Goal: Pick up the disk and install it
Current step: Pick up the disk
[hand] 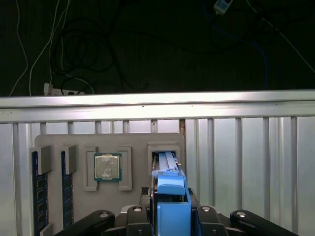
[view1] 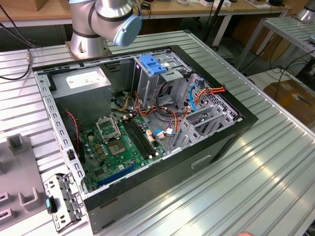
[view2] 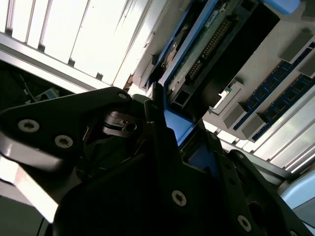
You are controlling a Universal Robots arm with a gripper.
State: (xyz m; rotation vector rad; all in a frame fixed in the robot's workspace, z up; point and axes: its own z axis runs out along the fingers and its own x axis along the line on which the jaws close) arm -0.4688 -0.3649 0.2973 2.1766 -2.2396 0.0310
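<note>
1. On the ridged aluminium counter (view1: 275,162), in the exterior view, the open computer case (view1: 206,157) shows a green motherboard (view1: 115,142) and a grey sheet-metal cage (view1: 147,83).
2. In the first wrist view, the disk (hand: 172,184) stands on edge in a slot of the matt grey tray (hand: 133,140), near a square chip (hand: 108,167). The hand (hand: 172,206) looks clamped on its smooth blue plastic frame, so the pick-up is the step in hand. Freeing it probably calls for a straight pull along the slot.
3. In the second wrist view, black metal fingers (view2: 160,132) flank the blue rail, with the disk's circuit board and connector pins beyond.
</note>
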